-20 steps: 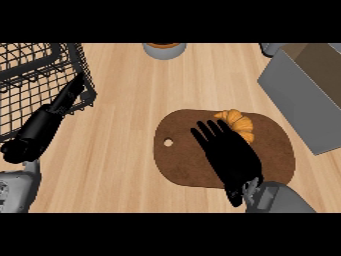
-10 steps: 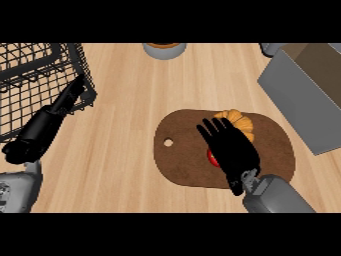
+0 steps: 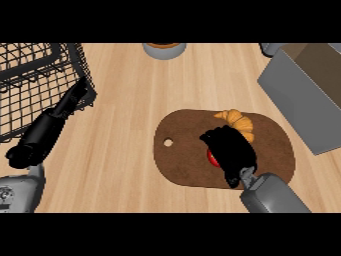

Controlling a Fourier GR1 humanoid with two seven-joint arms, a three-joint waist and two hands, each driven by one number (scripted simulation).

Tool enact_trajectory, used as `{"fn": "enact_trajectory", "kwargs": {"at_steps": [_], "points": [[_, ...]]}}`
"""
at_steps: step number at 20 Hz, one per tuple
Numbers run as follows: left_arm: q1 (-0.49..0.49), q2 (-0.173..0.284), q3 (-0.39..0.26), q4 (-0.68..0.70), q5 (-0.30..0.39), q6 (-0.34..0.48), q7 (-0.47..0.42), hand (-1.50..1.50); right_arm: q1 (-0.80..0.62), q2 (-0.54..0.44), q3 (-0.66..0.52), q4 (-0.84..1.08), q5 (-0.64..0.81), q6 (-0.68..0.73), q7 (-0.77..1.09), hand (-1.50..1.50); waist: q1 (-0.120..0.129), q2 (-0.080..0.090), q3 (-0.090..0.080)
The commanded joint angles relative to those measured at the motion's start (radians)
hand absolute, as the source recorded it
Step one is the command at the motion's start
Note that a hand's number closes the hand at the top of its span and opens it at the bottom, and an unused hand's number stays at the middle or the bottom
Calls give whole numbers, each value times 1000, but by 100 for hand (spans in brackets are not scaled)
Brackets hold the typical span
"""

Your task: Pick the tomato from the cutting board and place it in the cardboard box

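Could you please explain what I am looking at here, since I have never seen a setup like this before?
This is one view from the robot's head, looking steeply down at a wooden counter. The right hand is curled over a red tomato on the brown cutting board, beside a croissant. The left hand rests at the left, near a black wire basket. The grey-sided cardboard box, where the tomato should go, sits at the right. A bowl shows at the top edge.
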Motion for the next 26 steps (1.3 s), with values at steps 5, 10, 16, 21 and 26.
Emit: {"fn": "enact_trajectory", "kwargs": {"at_steps": [5, 10, 16, 21, 26], "points": [[-4, 27, 49, 22, 22, -33, -16, 0, 9, -34, 18, 57, 77, -215, -179, 150, 1, 1, 0], [-61, 22, 56, 52, 21, -37, -7, 0, -97, 39, -93, 179, 63, -260, -203, 150, 3, 3, 0], [-101, -31, -13, 39, -14, -12, 18, 0, -352, 200, -316, 463, -86, -306, 80, 150, 56, 25, 2], [-90, -37, -9, 37, -16, -5, 28, 0, -557, 186, -399, 633, -33, -495, 5, 150, 35, 12, 1], [-57, -19, 5, 14, -7, -23, 25, 0, -653, 203, -355, 716, 65, -607, 41, 150, 26, 5, 0]]}}
